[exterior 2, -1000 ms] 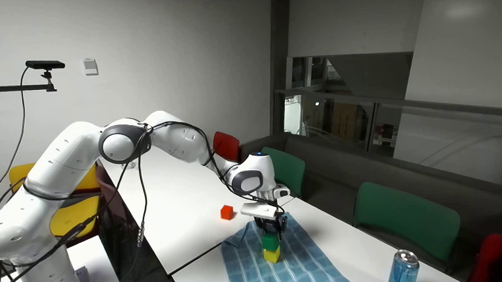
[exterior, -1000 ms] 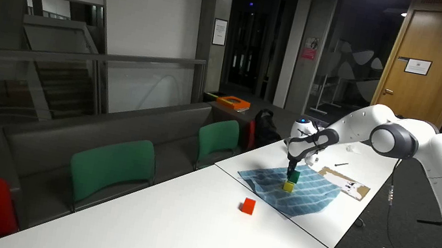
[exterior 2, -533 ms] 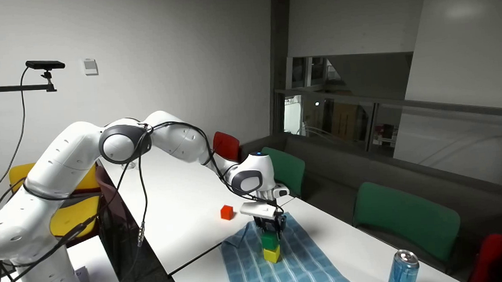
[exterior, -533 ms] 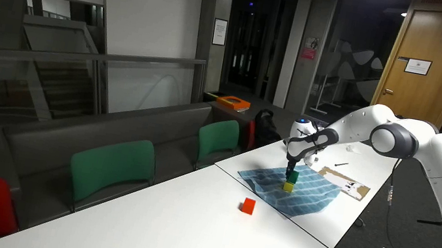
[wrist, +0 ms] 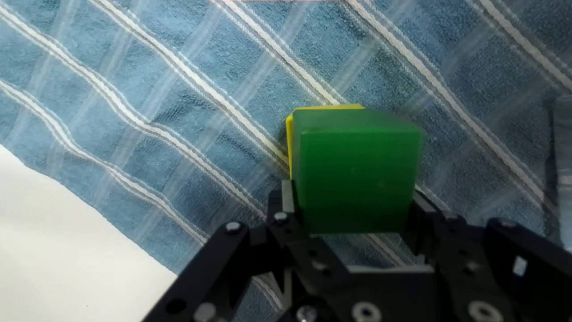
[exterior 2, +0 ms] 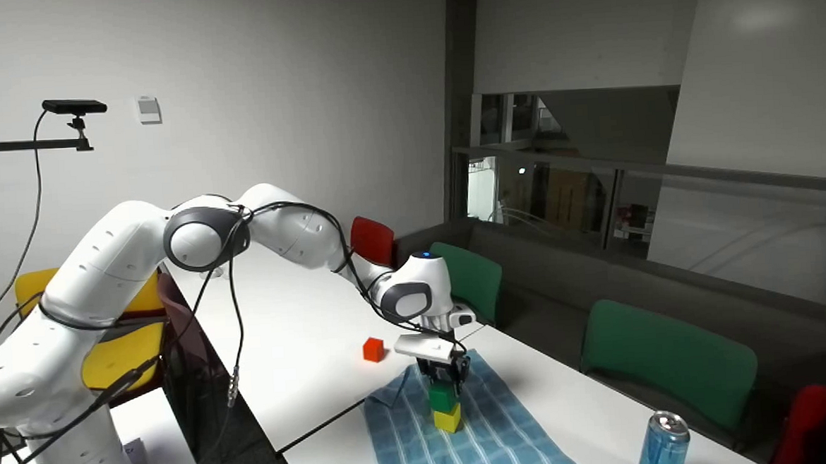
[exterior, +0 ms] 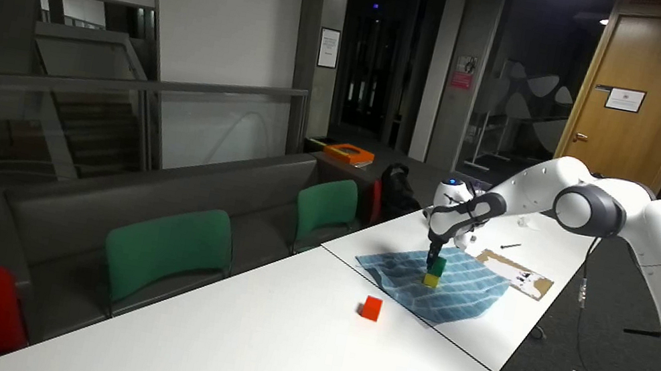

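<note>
My gripper [wrist: 355, 197] points down with its two black fingers against opposite sides of a green block [wrist: 357, 165]. The green block also shows in both exterior views [exterior: 438, 268] [exterior 2: 443, 394]. It sits directly over a yellow block [exterior 2: 447, 420], a little offset from it; whether they touch is hard to tell. In the wrist view only a thin yellow edge shows behind the green block. The yellow block [exterior: 430, 281] rests on a blue striped cloth [exterior: 467, 298]. A red block [exterior: 371, 308] lies on the white table beyond the cloth's edge; it also shows here [exterior 2: 373, 349].
A blue can [exterior 2: 664, 445] stands near the cloth. A brown-edged board [exterior: 515, 274] and a thin dark object [exterior: 510, 246] lie on the table. Green chairs [exterior: 169, 252] line the long side. A seam [exterior 2: 321, 426] divides the table.
The gripper and green block have barely moved, the block still sitting over the yellow block in both exterior views. The yellow and red blocks have not moved.
</note>
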Motion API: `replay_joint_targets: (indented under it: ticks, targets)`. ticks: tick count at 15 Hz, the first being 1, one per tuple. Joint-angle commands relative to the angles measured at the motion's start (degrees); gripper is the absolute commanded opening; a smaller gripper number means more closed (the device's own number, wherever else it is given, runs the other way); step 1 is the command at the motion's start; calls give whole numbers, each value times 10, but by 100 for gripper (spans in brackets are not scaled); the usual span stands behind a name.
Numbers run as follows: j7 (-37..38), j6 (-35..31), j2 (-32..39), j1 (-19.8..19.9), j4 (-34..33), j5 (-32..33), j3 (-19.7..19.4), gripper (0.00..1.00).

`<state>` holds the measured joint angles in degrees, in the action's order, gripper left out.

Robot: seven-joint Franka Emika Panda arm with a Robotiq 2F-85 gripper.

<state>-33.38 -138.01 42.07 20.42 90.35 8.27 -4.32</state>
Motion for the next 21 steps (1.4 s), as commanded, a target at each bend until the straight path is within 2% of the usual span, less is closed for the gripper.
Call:
replay_joint_targets:
  ticks: [1, 21]
  targets:
    - [-38, -3, 9, 22, -11, -7, 11, 31]
    - [-59, 30, 14, 35, -35, -35, 31, 31]
